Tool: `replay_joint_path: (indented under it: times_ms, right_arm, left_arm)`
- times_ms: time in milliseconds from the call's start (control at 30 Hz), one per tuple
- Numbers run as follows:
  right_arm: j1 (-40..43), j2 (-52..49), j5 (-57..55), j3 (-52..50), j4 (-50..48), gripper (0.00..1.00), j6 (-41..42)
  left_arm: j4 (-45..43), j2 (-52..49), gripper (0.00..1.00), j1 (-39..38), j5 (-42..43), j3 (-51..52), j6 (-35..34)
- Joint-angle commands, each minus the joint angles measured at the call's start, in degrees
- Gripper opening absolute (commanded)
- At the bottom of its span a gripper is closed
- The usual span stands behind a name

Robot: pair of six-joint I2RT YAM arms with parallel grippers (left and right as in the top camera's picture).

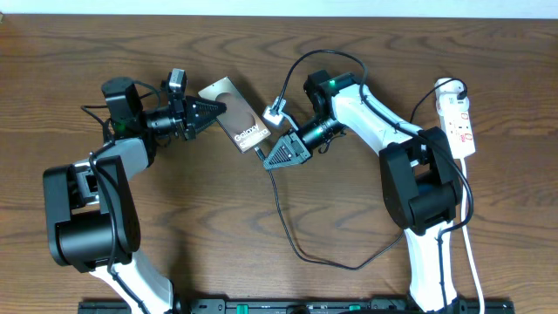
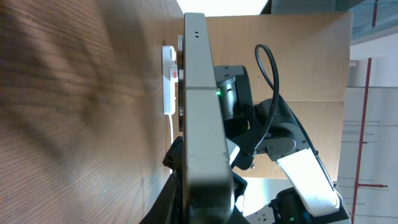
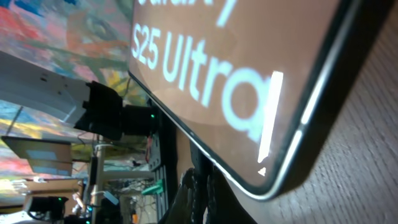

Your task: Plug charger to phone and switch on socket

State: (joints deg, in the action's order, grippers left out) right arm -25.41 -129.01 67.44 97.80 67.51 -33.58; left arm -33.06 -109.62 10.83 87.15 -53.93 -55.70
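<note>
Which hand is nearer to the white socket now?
Right. The right hand is at the phone's lower end, mid-table; the left hand is beyond the phone, farther from the socket.

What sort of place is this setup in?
Probably a robotics lab bench, not a home. A left arm and a right arm work at a wood-grain table. A brown board screens the right side. Beyond the phone, the right wrist view shows blurred equipment stands.
</note>
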Motion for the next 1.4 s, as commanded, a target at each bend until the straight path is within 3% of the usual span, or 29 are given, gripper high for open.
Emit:
replay_joint_path:
  times_ms: [0,467,1367]
  right_arm:
    - [0.5,-1.4,3.7,-0.2,-0.5,0.01,1.0]
    - [4.0,-1.4,4.8,-0.2,3.0,0.01,0.9]
    - [1.0,-1.4,5.6,-0.2,3.2,0.01,1.0]
  left_arm:
    - [-0.3,0.2,0.07,0.1,3.0,-1.9,-0.3]
    - [-0.5,0.2,0.07,0.1,3.0,-1.9,1.0]
    - [-0.5,0.2,0.07,0.1,3.0,-1.9,1.0]
